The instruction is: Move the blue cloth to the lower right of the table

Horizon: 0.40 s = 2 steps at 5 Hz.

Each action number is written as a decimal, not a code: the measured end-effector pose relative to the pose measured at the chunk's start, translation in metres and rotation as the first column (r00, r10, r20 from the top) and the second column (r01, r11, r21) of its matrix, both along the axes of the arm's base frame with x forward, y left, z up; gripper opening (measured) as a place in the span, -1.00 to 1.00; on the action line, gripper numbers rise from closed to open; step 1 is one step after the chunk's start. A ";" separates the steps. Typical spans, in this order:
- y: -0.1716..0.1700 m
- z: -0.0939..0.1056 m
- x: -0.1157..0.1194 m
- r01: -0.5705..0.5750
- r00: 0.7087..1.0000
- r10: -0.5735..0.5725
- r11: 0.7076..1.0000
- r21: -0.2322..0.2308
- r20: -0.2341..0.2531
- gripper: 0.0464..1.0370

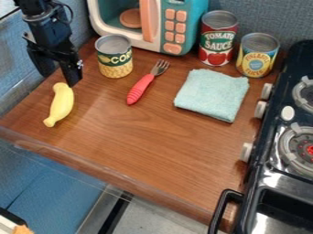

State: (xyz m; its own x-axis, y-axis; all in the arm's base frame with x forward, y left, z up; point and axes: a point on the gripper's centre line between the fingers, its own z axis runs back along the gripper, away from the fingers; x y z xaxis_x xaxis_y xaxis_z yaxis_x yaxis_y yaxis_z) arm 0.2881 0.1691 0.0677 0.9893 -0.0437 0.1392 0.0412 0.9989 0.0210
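Jaws stand apart, we find, on the black gripper (60, 80), which points downward at a slight slant. The arm (40, 20) enters from the top edge, upper left, and hangs steeply over the far left part of the table (140, 146), whose wood-grain top has a rounded near edge.

We locate the blue cloth (212, 96) well apart from the jaws, to their right in the view. It is folded into a thick, roughly square pad, pale blue-green, with a nubby towelling texture and soft corners.

Near the jaws, just below them in the view, we record a smooth yellow toy banana (60, 107), gently curved. To their right stands a ribbed-topped corn can (114, 57), upright; beyond it lies a fork (142, 87) with a ridged red handle and metal tines.

Farther right and above, we note an upright tomato sauce can (218, 39) and a pineapple can (257, 55), both metal-lidded, the latter near the cloth. A teal and white toy microwave (205, 7) with peach buttons stands above and right of the jaws. At the far right we list a glossy black toy stove (275, 141) with pale knobs.
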 end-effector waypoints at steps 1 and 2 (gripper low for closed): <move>-0.004 -0.013 -0.002 0.000 0.999 0.000 1.000 -0.022 -0.034 0.93; -0.041 -0.010 0.021 0.098 0.995 -0.099 0.995 -0.018 -0.030 0.93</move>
